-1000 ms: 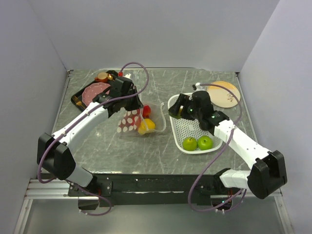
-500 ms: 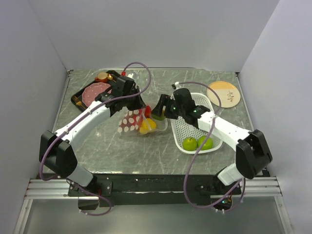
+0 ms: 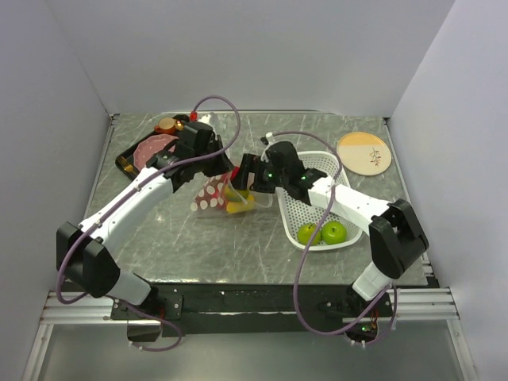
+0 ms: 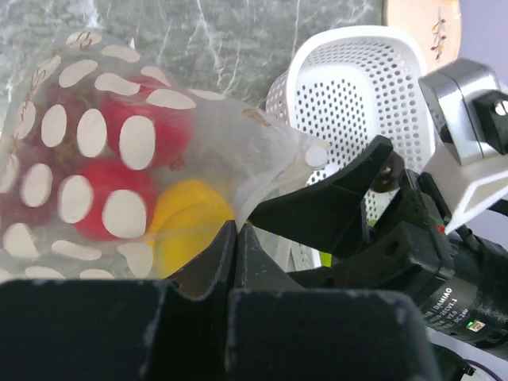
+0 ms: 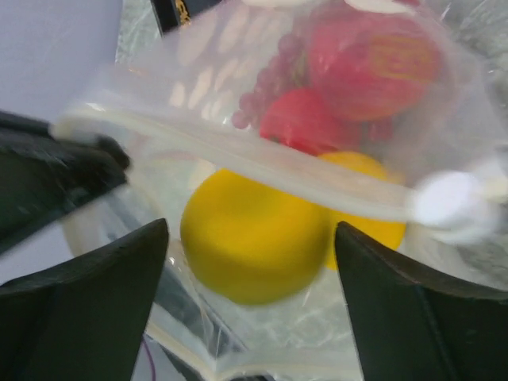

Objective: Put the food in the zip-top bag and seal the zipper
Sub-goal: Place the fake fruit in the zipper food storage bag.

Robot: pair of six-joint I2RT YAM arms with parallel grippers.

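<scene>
The zip-top bag, clear with white dots, lies mid-table with its mouth held up. My left gripper is shut on the bag's mouth edge. Inside the bag are a red apple, another red fruit, reddish grapes and yellow citrus. My right gripper is open at the bag's mouth. A yellow citrus sits between its spread fingers, below the white zipper. Two green apples lie in the white basket.
A black tray at the back left holds a pink plate. A small brown piece sits behind it. A round plate lies at the back right. Grey walls enclose the table on three sides.
My right gripper moved left from the basket to the bag's mouth with a yellow fruit and its jaws now stand apart. My left gripper kept hold of the bag's edge.
</scene>
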